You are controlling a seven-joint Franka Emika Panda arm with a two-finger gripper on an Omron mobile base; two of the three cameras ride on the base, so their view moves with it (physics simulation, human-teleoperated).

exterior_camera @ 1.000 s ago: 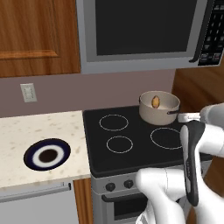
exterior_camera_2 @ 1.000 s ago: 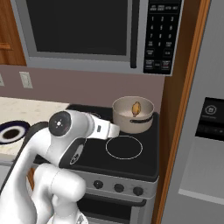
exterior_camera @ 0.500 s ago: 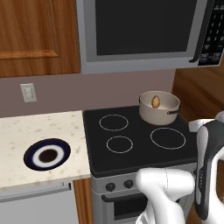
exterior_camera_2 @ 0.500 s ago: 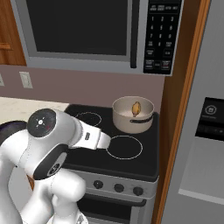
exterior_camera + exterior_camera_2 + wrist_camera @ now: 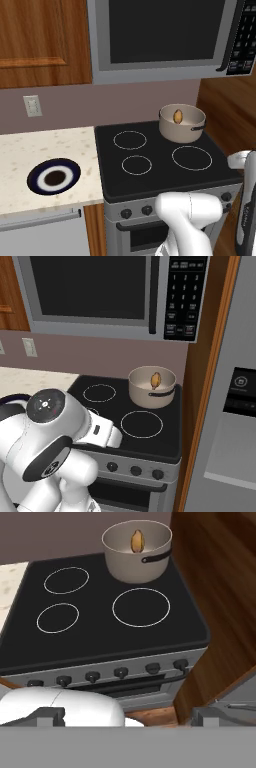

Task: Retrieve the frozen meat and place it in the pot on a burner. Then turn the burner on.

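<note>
Now the gripper (image 5: 125, 719) hangs wide open and empty, drawn back off the stove (image 5: 100, 632) from a second ago, when the arm reached over the cooktop toward the pot; it has swung low and out in front of the range. The frozen meat (image 5: 137, 540) sits inside the pot (image 5: 136, 549) on the rear right burner, at about twelve o'clock from the hand, so placing looks finished and only the burner remains. The knobs (image 5: 121, 672) line the front panel just ahead, unobstructed. The wooden panel (image 5: 220, 602) stands close at three o'clock; room opens toward nine.
</note>
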